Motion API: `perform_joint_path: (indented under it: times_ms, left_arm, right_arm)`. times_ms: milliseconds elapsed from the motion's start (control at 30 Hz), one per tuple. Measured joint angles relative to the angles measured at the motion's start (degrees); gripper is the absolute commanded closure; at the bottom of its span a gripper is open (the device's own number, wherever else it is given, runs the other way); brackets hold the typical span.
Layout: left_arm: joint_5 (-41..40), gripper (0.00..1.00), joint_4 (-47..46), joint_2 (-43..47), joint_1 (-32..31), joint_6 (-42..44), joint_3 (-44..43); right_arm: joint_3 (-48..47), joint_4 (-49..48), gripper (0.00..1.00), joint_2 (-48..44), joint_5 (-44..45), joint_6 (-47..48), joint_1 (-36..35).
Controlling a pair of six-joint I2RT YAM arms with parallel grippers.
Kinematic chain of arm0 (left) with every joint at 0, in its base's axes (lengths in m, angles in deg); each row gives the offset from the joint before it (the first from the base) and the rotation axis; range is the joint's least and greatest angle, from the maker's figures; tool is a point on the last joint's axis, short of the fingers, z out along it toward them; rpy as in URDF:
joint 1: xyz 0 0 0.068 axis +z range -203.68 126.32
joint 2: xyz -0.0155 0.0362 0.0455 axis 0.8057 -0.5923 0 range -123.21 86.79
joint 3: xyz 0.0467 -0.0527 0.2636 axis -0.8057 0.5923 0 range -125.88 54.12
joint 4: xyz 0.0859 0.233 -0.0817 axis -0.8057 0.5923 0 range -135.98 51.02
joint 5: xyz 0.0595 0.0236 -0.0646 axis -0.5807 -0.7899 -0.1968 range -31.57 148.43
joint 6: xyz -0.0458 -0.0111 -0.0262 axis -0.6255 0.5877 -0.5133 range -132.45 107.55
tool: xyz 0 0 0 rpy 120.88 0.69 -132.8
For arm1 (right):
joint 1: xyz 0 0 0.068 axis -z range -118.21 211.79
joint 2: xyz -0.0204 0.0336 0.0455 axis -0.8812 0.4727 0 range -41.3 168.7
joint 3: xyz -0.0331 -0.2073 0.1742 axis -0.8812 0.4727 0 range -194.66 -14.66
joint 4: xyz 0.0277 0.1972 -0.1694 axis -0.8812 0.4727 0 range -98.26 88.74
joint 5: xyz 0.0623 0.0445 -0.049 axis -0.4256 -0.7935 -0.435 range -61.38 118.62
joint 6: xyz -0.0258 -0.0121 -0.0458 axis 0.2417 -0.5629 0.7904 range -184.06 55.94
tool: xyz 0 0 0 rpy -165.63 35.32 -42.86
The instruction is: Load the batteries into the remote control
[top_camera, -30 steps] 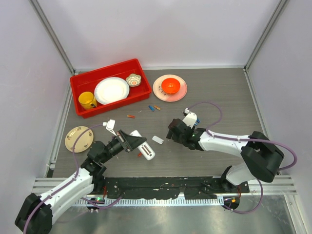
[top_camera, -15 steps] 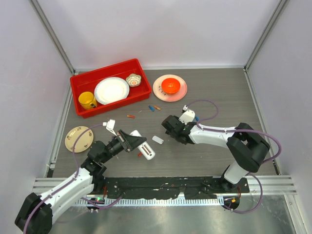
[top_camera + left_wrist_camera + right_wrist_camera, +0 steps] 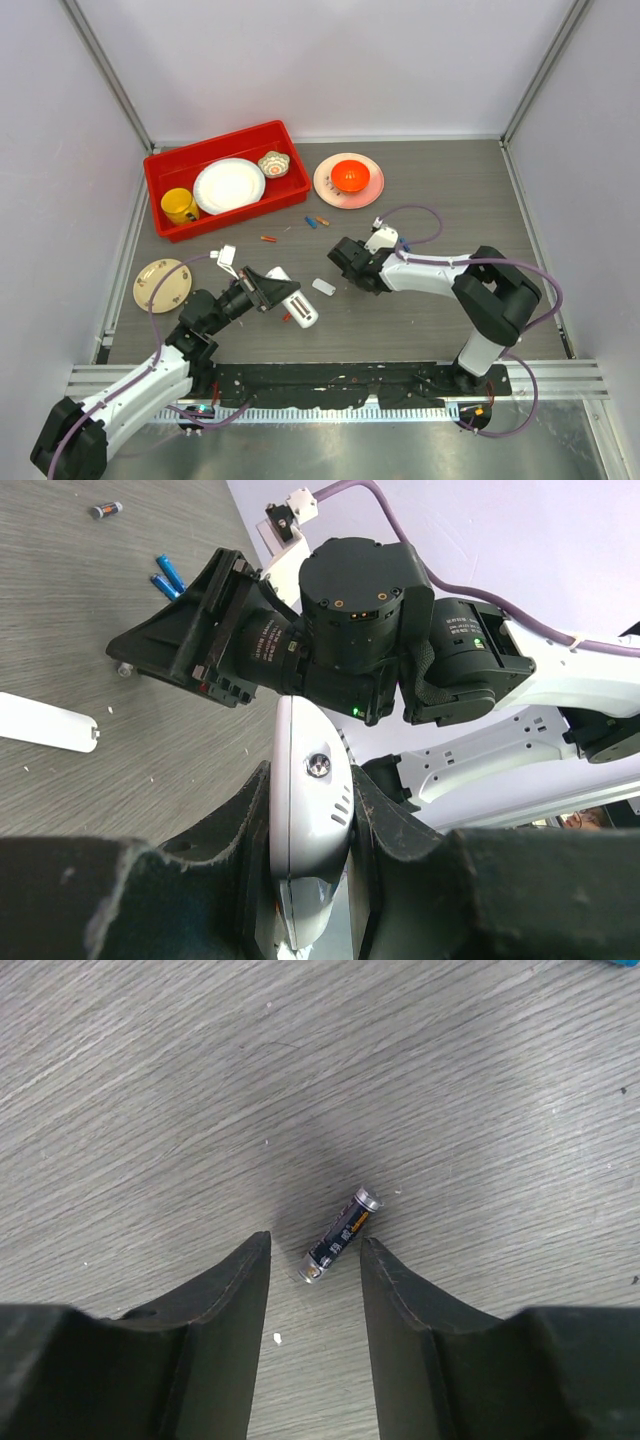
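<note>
Top external: left gripper (image 3: 277, 289) clamped on remote (image 3: 301, 309), near-left of table (image 3: 450, 200); right wrist: right gripper (image 3: 315, 1245) half-open, low over table; black battery (image 3: 340, 1234) lies slantwise between its fingertips, touching neither.

White remote control (image 3: 295, 298) and small loose batteries (image 3: 310, 222) on a grey wood-grain table.
The slim remote is pinched in the left gripper (image 3: 311, 778), angled, toward the table's front-left. Orange-red and blue batteries lie scattered mid-table. One dark, silver-capped battery (image 3: 340, 1233) lies flat.
</note>
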Motion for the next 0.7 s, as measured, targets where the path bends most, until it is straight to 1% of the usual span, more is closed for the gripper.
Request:
perform_joint_path:
  times_ms: [67,100,233,300,433,633,667,700]
  left_arm:
    - [0.0,1.0,0.0,0.0,0.0,0.0,0.0]
    - [0.0,1.0,0.1,0.0,0.0,0.0,0.0]
    - [0.0,1.0,0.4,0.0,0.0,0.0,0.0]
    - [0.0,1.0,0.5,0.0,0.0,0.0,0.0]
    - [0.0,1.0,0.5,0.0,0.0,0.0,0.0]
    - [0.0,1.0,0.4,-0.4,0.0,0.0,0.0]
    - [0.0,1.0,0.4,-0.6,0.0,0.0,0.0]
    - [0.0,1.0,0.4,-0.7,0.0,-0.1,0.0]
  right_arm:
    - [-0.4,0.1,0.6,0.4,0.0,0.2,0.0]
    - [-0.6,0.1,0.64,0.8,-0.1,0.6,0.0]
    - [-1.7,-0.3,0.67,1.8,-0.5,2.5,0.0]
    - [-1.7,-0.6,0.71,1.9,-0.7,3.3,0.0]
    - [-1.7,-0.4,0.76,1.9,-0.7,5.6,0.0]
    - [-1.9,-0.3,0.77,1.9,-1.4,10.9,0.0]
    - [-2.1,-0.1,0.76,1.9,-1.8,12.8,0.0]
    - [-2.2,0.2,0.73,1.9,-2.1,14.2,0.0]
